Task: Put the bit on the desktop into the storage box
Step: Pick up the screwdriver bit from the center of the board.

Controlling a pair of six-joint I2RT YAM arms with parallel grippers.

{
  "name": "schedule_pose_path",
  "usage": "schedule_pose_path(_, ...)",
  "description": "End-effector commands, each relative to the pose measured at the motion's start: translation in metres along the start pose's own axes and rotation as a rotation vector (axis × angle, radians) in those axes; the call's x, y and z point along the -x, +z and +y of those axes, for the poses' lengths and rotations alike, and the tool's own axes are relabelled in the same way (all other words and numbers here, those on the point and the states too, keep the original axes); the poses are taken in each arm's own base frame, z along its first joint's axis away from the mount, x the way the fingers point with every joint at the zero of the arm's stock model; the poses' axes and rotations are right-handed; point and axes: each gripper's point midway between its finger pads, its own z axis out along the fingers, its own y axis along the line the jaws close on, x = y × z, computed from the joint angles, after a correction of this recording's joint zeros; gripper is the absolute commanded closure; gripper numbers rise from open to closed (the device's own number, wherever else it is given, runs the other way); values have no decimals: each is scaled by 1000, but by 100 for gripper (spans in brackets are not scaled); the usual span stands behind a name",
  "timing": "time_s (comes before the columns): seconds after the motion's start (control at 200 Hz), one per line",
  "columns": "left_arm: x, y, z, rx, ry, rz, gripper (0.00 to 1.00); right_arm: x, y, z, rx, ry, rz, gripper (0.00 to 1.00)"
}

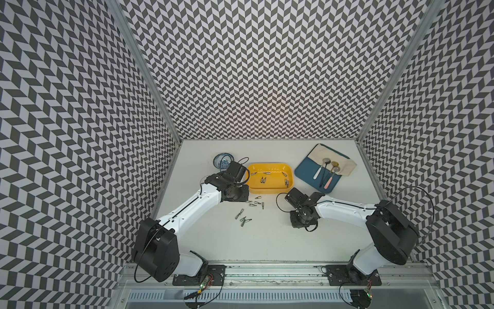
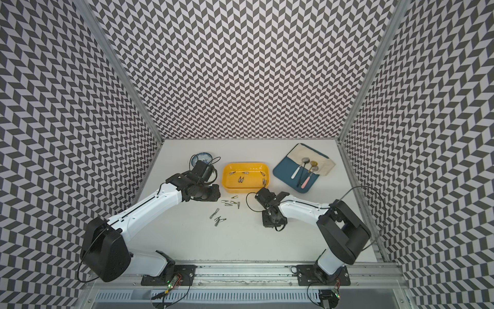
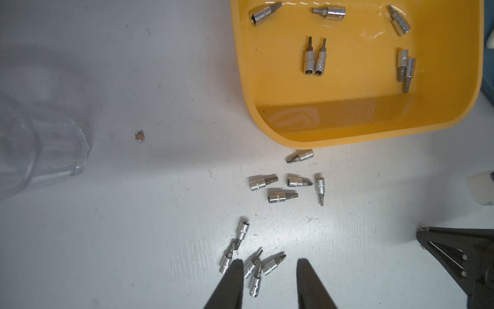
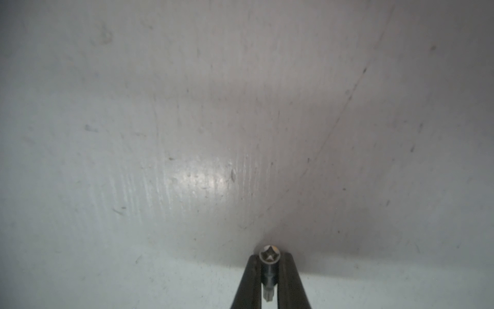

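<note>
If swung fast toward storage box (image 1: 267, 190), could drop bit (image 4: 269, 254) pinched end-on at tips of clamped right gripper (image 4: 269, 270) close over desktop (image 4: 187, 133), or clip left gripper (image 3: 270, 263) hanging narrowly parted above loose bits (image 3: 283, 196) beside it.

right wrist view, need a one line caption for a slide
Right gripper shut on a single bit, seen end-on, with only the off-white desktop behind.

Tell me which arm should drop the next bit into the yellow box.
Right. The right gripper is shut on a bit, near the yellow box. The left gripper hangs open over loose bits on the table, holding nothing.
</note>
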Motion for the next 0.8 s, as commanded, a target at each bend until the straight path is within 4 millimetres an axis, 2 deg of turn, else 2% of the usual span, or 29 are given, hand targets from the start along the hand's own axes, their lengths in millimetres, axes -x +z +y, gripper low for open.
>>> schedule_pose_path(0.0,-10,-3,-4,-18,-27,4,63,19,-17,10,7,-16,-64,100)
schedule_pose_path(0.085,-19,-2,-3,-17,-46,15,62,39,-42,20,33,-18,-125,100)
schedule_pose_path(0.23,-37,7,8,2,-85,40,61,88,-90,38,79,-35,-240,100)
schedule_pose_path(0.361,-46,17,12,1,-113,41,60,131,-111,49,116,-50,-298,100)
schedule_pose_path(0.541,-50,35,14,9,-130,62,58,183,-100,58,125,-79,-317,100)
schedule_pose_path(0.661,-45,41,14,14,-134,51,58,207,-84,63,120,-97,-317,100)
schedule_pose_path(0.796,-44,47,14,16,-137,49,58,223,-58,60,113,-100,-281,100)
